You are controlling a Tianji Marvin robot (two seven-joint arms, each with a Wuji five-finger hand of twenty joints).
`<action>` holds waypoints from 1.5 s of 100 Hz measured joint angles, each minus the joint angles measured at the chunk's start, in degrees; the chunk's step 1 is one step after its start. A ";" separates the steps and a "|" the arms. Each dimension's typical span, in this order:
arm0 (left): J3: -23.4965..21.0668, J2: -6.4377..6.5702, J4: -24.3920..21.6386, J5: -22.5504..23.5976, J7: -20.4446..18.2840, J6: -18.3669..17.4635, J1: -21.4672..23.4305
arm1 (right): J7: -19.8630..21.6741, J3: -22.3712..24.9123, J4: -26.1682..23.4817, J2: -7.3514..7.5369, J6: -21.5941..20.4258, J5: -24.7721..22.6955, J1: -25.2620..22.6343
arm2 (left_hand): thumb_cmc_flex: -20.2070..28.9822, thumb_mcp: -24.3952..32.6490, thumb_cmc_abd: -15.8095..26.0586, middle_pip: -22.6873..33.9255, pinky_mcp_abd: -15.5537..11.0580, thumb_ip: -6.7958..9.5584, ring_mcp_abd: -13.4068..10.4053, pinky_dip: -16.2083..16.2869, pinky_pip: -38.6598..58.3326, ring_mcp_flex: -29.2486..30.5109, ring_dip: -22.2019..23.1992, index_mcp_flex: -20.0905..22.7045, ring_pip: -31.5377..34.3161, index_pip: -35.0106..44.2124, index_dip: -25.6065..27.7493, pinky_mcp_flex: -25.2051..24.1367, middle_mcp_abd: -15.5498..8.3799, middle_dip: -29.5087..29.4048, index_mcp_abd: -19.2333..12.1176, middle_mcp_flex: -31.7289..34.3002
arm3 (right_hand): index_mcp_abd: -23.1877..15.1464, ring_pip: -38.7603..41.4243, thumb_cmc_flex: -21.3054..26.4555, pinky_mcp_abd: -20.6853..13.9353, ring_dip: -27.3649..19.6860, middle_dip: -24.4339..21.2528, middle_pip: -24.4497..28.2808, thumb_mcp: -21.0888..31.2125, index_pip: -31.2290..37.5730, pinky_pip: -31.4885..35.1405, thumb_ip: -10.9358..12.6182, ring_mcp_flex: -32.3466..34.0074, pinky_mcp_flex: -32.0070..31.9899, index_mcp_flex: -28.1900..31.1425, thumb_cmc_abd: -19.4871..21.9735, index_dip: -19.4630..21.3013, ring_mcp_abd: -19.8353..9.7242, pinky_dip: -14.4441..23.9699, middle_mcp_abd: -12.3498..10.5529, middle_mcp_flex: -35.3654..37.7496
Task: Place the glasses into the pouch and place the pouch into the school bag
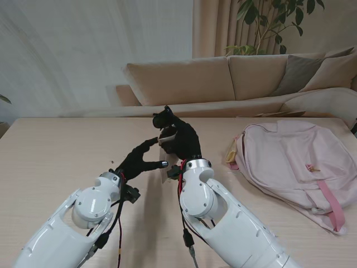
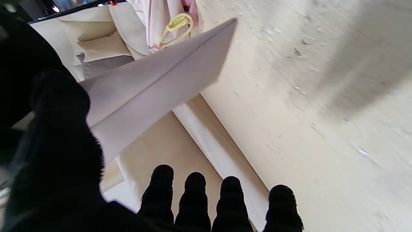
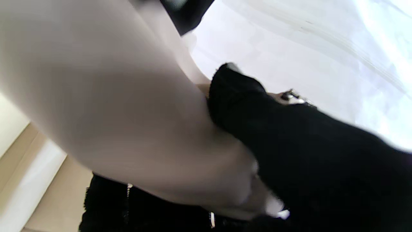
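Observation:
My right hand (image 1: pixel 179 138) is raised over the middle of the table and shut on the pale beige pouch (image 1: pixel 165 136), which hangs down from its fingers. In the right wrist view the pouch (image 3: pixel 122 106) fills most of the picture, with a black fingertip (image 3: pixel 238 90) pressed on it. My left hand (image 1: pixel 143 159) is just to its left, fingers spread; in the left wrist view the thumb (image 2: pixel 54 135) overlaps one end of the pouch (image 2: pixel 154 87). The pink school bag (image 1: pixel 290 159) lies flat at the right. The glasses are not in view.
A yellow cord and pink trim of the bag (image 2: pixel 175 22) show past the pouch. The light wooden table (image 1: pixel 61 162) stretches to the left. A beige sofa (image 1: pixel 234 78) stands behind the table's far edge.

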 measured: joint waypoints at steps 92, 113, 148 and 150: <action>3.82 -4.16 4.84 -9.07 9.66 -6.75 -3.72 | 22.06 2.86 -5.70 3.98 -0.95 7.56 -2.19 | 6.49 27.60 -10.29 21.48 5.02 -1.54 5.63 3.52 24.01 29.81 13.02 21.64 24.90 31.11 27.12 5.50 2.86 21.56 -3.65 35.74 | 2.31 -22.92 -11.43 -4.24 1.38 -2.16 -12.28 -1.19 -20.72 -8.78 7.37 -19.17 -17.75 -19.47 6.22 -3.26 -10.90 -2.90 -5.92 -23.89; 3.58 -5.12 4.62 -7.08 11.81 -6.78 -3.03 | 27.82 4.70 -6.73 6.42 -2.89 1.98 -2.37 | 6.21 27.60 -10.31 21.36 5.13 -1.54 6.24 3.49 27.36 30.52 13.06 23.95 26.06 31.14 26.63 5.51 1.62 22.36 -4.50 37.26 | 5.55 -25.41 -17.25 -5.77 -0.59 -3.95 -15.70 -1.84 -27.27 -16.96 7.53 -20.29 -17.32 -26.51 1.62 -12.57 -14.74 -0.46 -7.46 -28.71; 2.23 -5.15 2.26 -0.74 15.12 -7.19 -0.85 | 30.39 15.64 -9.84 10.01 -10.09 -1.20 -7.69 | 7.05 27.69 -8.24 25.62 5.17 -1.54 7.01 3.63 34.42 31.15 13.78 30.09 27.41 44.58 28.01 7.08 -1.44 27.00 -11.51 41.28 | 5.59 -34.56 -20.95 -3.44 -2.60 -8.17 -25.51 -1.82 -34.28 -31.19 6.72 -29.23 -20.17 -27.13 0.87 -15.89 -8.42 -2.26 -5.80 -33.57; 2.21 -5.13 2.14 -1.74 14.97 -7.19 -0.79 | 30.18 15.93 -10.00 10.12 -10.27 -1.09 -7.94 | 7.15 27.69 -7.99 25.63 5.17 -1.54 7.02 3.64 34.46 31.15 13.81 30.09 27.41 44.58 28.31 7.08 -1.44 27.23 -11.51 41.29 | 5.54 -34.59 -21.55 -3.40 -2.60 -8.18 -25.53 -1.89 -34.28 -31.19 6.67 -29.23 -20.17 -27.13 1.17 -15.89 -8.24 -2.25 -5.79 -33.57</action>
